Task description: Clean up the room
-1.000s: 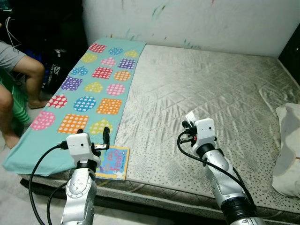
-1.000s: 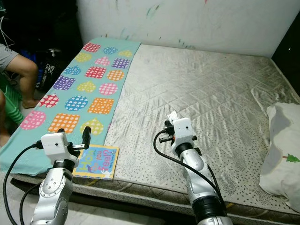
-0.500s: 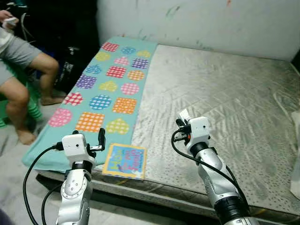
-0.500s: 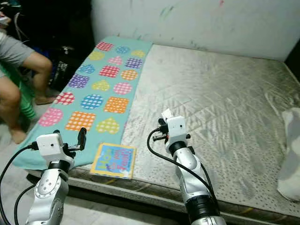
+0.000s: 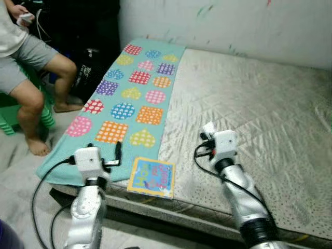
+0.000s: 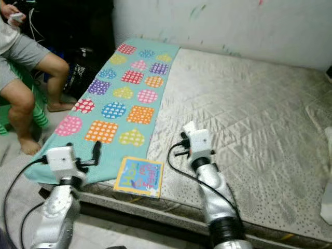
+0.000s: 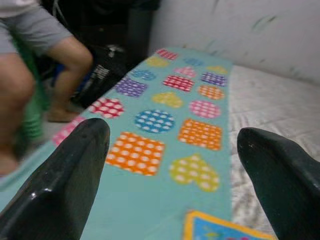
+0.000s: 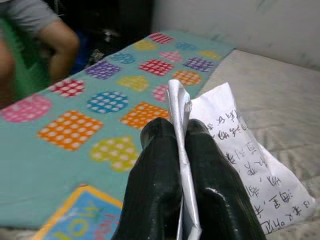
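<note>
The tidying is judged to be only partly done: a handwritten sheet of paper [image 8: 235,145] has been picked up and is pinched between the closed fingers of the right gripper [image 8: 181,131], while a colourful children's book [image 5: 151,177] is left lying flat at the near edge of the bed [image 5: 270,119], partly on the lower end of the teal patterned blanket [image 5: 132,98] and partly on the bare quilted mattress. The blanket itself is spread along the robot's left side of the bed and appears untouched. The right arm is held forward and raised over the mattress, just to the right of the book, with the paper kept clear of the surface. The left gripper [image 7: 170,150] is held raised over the near end of the blanket, its fingers spread wide apart and empty, aimed along the blanket with the book's corner just ahead of it. A seated person's legs [image 5: 39,78] are seen beside the bed on the left.
</note>
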Controlling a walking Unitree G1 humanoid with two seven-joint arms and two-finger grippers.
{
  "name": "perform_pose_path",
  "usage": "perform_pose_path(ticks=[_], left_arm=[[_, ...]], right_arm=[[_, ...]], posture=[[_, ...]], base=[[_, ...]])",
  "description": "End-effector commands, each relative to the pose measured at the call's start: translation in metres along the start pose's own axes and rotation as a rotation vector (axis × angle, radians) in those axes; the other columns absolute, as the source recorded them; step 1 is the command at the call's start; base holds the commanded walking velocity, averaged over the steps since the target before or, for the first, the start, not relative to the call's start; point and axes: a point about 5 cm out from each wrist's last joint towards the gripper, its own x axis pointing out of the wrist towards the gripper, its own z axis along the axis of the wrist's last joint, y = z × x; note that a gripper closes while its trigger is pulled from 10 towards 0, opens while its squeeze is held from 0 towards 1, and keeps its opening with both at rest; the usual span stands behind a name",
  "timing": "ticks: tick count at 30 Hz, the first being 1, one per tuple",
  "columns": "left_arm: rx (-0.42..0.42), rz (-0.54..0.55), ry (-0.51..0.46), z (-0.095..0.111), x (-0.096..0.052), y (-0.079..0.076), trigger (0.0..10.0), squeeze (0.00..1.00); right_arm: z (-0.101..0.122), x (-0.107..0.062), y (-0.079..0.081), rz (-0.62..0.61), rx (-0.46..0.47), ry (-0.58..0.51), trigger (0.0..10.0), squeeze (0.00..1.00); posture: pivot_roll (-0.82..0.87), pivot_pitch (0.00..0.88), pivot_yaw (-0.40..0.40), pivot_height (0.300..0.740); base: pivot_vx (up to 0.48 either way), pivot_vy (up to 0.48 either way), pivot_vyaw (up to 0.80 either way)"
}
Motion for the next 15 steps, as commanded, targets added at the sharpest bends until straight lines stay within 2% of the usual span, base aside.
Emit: perform_pose_path(ticks=[1,15], left_arm=[[-0.01,-0.022,0.004,-0.0006,0.0009,-0.007,10.0,0.0],[-0.011,-0.023,0.008,-0.0015,0.002,-0.0082,10.0,0.0]], right_arm=[[0.0023,-0.0007,-0.0106,-0.025,-0.014,-0.005,10.0,0.0],[0.0028,0.0003,-0.0106,-0.021,-0.018,-0.005,10.0,0.0]], posture=[[0.08,0.038,-0.003,0.74],[0.08,0.034,-0.003,0.74]], base=[[0.0,0.382,0.0],[0.0,0.382,0.0]])
